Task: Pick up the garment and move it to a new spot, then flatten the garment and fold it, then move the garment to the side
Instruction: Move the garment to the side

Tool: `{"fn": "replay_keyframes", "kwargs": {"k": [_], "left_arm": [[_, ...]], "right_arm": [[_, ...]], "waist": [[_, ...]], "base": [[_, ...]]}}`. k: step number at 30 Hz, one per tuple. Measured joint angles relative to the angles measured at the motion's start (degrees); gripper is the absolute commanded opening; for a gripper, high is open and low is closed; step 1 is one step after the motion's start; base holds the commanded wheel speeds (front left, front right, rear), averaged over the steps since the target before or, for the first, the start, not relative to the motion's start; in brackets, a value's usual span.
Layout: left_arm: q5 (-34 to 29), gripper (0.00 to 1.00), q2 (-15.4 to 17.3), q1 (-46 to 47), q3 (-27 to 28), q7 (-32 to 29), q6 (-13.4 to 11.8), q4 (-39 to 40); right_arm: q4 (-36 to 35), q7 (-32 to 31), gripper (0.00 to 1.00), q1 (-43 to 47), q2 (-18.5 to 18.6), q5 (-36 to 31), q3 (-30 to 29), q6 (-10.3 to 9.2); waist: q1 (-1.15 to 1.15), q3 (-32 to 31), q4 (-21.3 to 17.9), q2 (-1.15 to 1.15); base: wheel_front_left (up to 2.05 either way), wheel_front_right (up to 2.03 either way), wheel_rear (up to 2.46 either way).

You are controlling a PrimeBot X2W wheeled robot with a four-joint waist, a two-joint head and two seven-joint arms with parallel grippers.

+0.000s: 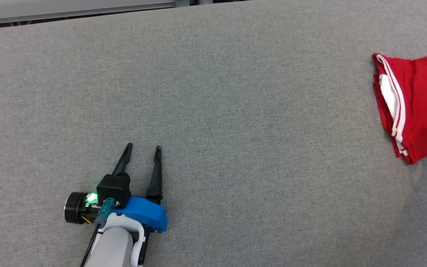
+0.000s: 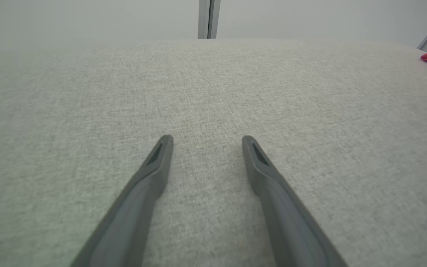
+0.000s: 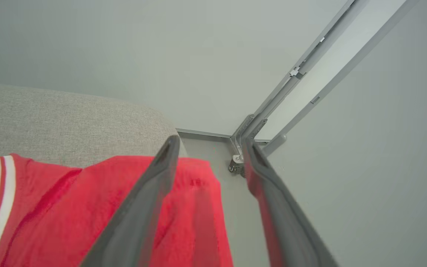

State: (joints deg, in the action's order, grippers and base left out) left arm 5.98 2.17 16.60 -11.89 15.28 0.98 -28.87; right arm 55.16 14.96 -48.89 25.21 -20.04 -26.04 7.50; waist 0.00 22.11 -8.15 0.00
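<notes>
- The red garment (image 1: 417,100), trimmed with white stripes, lay folded over on itself at the right edge of the grey fabric surface (image 1: 235,111), about halfway up that edge in the head view.
- The right gripper (image 3: 211,141) hung above it with jaws parted and nothing pinched between them. In the right wrist view the red cloth passed under its left finger, while bare floor (image 3: 235,222) showed in the gap between the tips.
- The left gripper (image 1: 144,147) sat near the front edge on the left, well apart from the garment, jaws spread wide and empty, fingers low over the fabric.
- In the right wrist view the cloth reached the surface's rounded corner, with floor just beside it.
- Between the left gripper and the garment, the middle and the whole left side of the surface offered open room.
- Count: one garment, two grippers, one surface.
</notes>
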Motion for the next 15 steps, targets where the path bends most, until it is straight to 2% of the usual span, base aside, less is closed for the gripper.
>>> {"fn": "replay_keyframes", "kwargs": {"k": [4,10,15], "left_arm": [[0.5,1.00,0.2,0.0,0.1,0.0,-0.7,-0.4],[1.7,1.00,0.6,-1.4,1.3,-0.1,-2.0,-0.1],[2.2,1.00,0.7,-2.8,2.1,-0.1,-3.0,0.6]], "right_arm": [[-7.0,0.0,1.00,0.0,-4.2,-1.5,-3.0,0.00],[-18.4,0.0,1.00,4.3,-14.2,6.5,4.5,-0.01],[-24.0,0.0,1.00,12.5,-18.2,13.7,11.7,0.00]], "waist": [[0.00,-0.8,0.5,0.00],[0.00,-3.3,1.1,0.01],[-0.01,-6.4,2.6,0.00]], "base": [[0.00,0.00,0.00],[0.00,0.00,0.00],[0.00,0.00,0.00]]}}
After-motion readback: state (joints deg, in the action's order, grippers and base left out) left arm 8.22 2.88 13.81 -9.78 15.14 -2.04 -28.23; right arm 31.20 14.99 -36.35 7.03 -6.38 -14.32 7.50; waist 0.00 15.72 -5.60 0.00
